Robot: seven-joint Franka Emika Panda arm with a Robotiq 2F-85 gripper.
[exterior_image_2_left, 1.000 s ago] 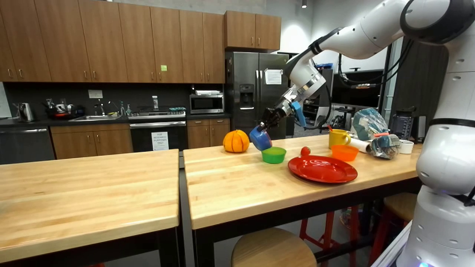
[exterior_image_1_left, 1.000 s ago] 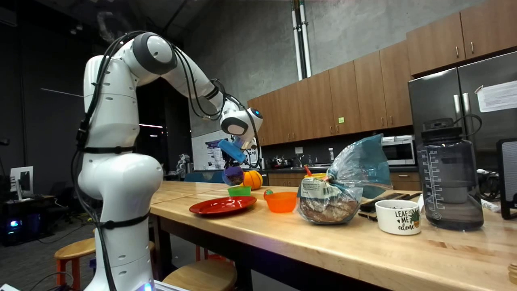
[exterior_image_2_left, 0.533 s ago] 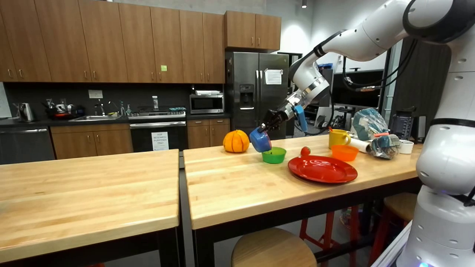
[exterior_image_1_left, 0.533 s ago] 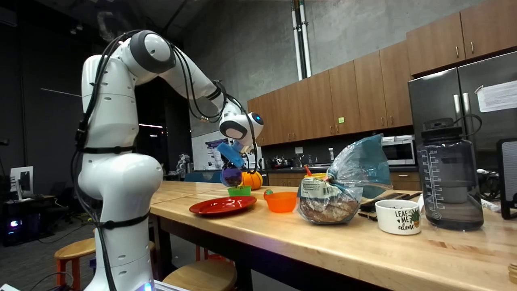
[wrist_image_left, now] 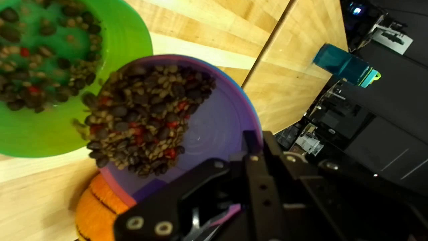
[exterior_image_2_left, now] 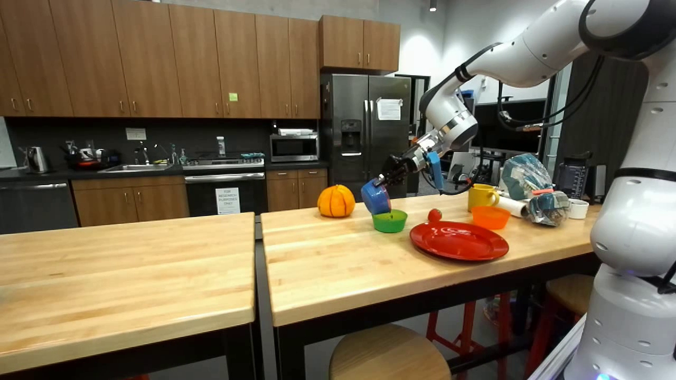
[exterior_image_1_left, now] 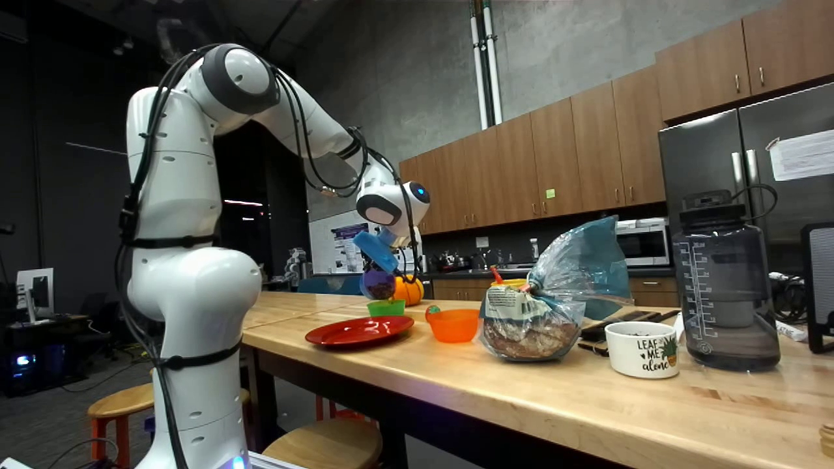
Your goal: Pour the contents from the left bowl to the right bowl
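The left bowl, small and purple-blue, is held tilted in the air in both exterior views (exterior_image_1_left: 378, 284) (exterior_image_2_left: 375, 197). In the wrist view the left bowl (wrist_image_left: 214, 130) holds dark beans, small pale grains and red bits, bunched at its lower rim. Some pieces blur over that rim. My gripper (wrist_image_left: 262, 142) is shut on its rim, one finger inside and one outside; it also shows in an exterior view (exterior_image_2_left: 381, 181). The green bowl (wrist_image_left: 135, 47), the right bowl, stands on the table below the tilted rim, with similar pieces inside. It also shows in both exterior views (exterior_image_1_left: 386, 309) (exterior_image_2_left: 390, 224).
An orange pumpkin (exterior_image_2_left: 336, 201) stands close to the held bowl. A red plate (exterior_image_2_left: 458, 240), a strawberry (exterior_image_2_left: 434, 215), an orange bowl (exterior_image_2_left: 490, 217), a yellow mug (exterior_image_2_left: 482, 196) and a bagged loaf (exterior_image_1_left: 531, 326) stand farther along the table.
The left bowl has tipped further and shifted slightly toward the green bowl. Pieces have begun falling from its rim into the green bowl. The gripper keeps its hold.
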